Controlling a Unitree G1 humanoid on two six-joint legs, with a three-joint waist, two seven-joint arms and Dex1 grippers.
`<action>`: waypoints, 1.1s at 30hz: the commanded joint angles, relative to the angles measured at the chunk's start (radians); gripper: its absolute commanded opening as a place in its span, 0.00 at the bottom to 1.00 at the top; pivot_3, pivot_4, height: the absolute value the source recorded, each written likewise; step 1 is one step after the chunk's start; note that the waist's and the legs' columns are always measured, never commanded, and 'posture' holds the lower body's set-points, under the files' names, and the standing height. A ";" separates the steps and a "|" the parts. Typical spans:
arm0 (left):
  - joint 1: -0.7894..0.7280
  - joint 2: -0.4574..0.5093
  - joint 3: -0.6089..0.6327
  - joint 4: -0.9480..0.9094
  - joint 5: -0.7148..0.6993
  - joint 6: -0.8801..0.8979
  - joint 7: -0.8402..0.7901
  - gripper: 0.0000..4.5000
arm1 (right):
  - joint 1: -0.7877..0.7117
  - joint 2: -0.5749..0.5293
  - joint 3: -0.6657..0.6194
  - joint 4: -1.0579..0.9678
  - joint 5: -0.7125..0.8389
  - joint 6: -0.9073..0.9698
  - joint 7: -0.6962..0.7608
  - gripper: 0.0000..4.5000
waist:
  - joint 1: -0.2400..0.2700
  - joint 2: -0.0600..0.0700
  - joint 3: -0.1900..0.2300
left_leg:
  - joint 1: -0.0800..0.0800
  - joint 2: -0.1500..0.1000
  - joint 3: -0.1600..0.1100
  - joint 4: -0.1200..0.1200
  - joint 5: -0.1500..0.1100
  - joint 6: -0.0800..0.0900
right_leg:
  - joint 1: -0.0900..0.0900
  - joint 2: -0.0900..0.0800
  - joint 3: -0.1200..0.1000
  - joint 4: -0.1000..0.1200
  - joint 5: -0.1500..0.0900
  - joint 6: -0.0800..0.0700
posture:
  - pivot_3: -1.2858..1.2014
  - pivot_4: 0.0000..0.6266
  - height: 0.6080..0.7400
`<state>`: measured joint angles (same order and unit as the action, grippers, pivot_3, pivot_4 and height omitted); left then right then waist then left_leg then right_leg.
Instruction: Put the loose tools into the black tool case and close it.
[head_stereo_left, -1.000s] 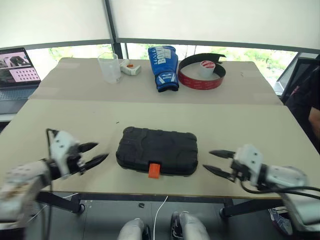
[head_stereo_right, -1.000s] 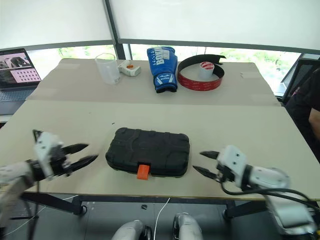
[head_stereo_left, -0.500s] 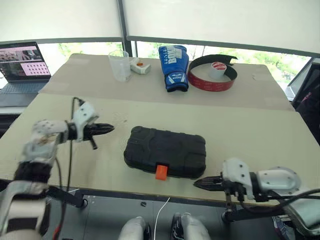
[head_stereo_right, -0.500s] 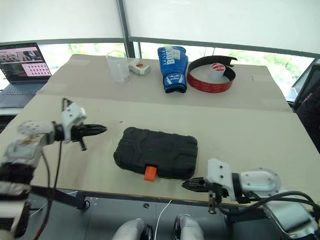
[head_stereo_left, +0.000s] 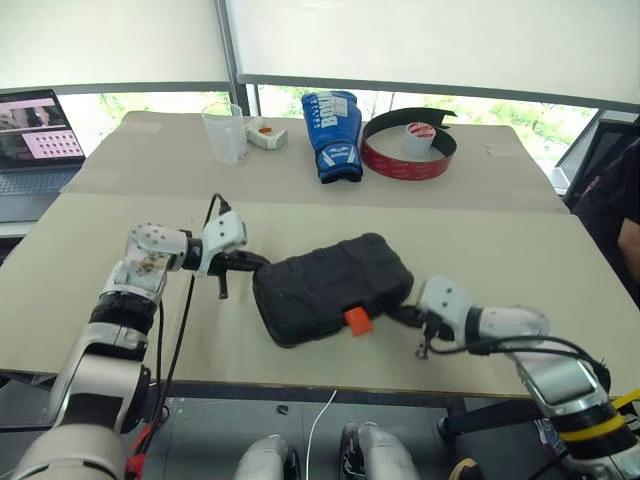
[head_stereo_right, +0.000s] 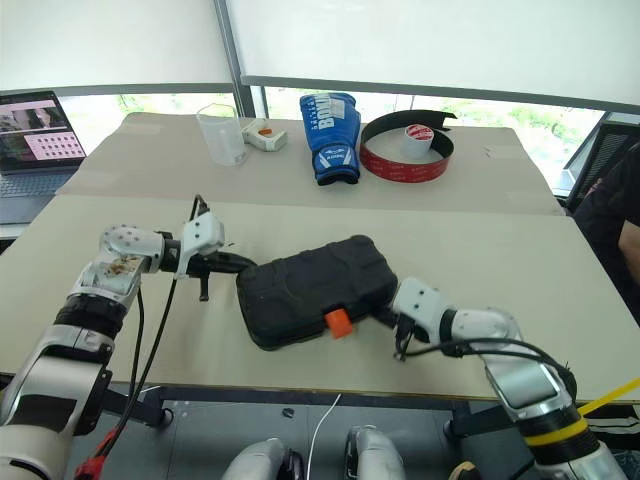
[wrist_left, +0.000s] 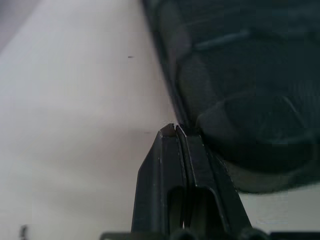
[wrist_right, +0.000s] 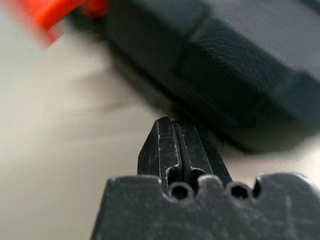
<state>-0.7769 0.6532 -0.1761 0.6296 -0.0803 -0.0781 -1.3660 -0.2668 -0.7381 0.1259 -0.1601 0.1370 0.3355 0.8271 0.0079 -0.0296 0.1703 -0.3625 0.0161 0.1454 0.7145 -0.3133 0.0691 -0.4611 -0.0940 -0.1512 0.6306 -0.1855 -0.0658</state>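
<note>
The black tool case (head_stereo_left: 330, 288) lies closed and skewed on the near table, its orange latch (head_stereo_left: 356, 320) facing the front edge. My left gripper (head_stereo_left: 255, 262) is shut, its tip against the case's left end; the left wrist view shows the closed fingertips (wrist_left: 174, 129) at the case's rim (wrist_left: 240, 75). My right gripper (head_stereo_left: 400, 315) is shut too, and its tip is at the case's right front corner, beside the latch (wrist_right: 50, 12). The loose tools are out of view.
On the far table stand a clear cup (head_stereo_left: 224, 133), a small white-and-orange item (head_stereo_left: 265, 134), a blue boxing glove (head_stereo_left: 330, 135) and a red-and-black band (head_stereo_left: 408, 155) around a white roll (head_stereo_left: 416, 138). A laptop (head_stereo_left: 35, 130) sits far left. A person (head_stereo_left: 615, 200) is at the right edge.
Both grippers went from open to shut and moved in to the case's two ends. The case has turned, with its right end now farther from the front edge.
</note>
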 joint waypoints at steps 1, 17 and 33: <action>-0.004 0.029 0.048 -0.085 -0.042 0.051 -0.003 0.02 | -0.005 -0.014 -0.063 -0.014 0.022 -0.027 0.012 0.00 | 0.002 0.000 0.000 | 0.000 0.000 0.000 0.000 0.000 0.000 | 0.000 0.000 0.000 0.000 0.000 -0.001 | 0.52 0.24 0.90; 0.083 -0.029 -0.167 -0.498 -0.059 0.284 -0.021 0.02 | 0.126 -0.025 -0.148 -0.380 0.315 0.209 0.078 0.00 | 0.004 0.001 -0.001 | 0.003 -0.001 -0.002 0.000 0.000 0.002 | 0.004 0.001 0.003 -0.001 0.000 0.001 | 0.52 0.24 0.90; 0.088 -0.068 -0.197 -0.411 -0.011 0.203 0.007 0.02 | 0.054 0.048 0.059 -0.230 0.122 0.164 0.004 0.00 | 0.007 0.006 -0.007 | 0.004 0.000 -0.001 0.000 0.000 0.003 | 0.005 0.001 0.003 0.000 0.000 0.001 | 0.52 0.24 0.90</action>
<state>-0.7076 0.5849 -0.3361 0.1752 -0.1513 0.1113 -1.3694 -0.1995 -0.7019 0.1925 -0.3817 0.2704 0.5293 0.8489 0.0148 -0.0239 0.1630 -0.3584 0.0156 0.1440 0.7149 -0.3134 0.0718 -0.4559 -0.0929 -0.1481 0.6305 -0.1856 -0.0653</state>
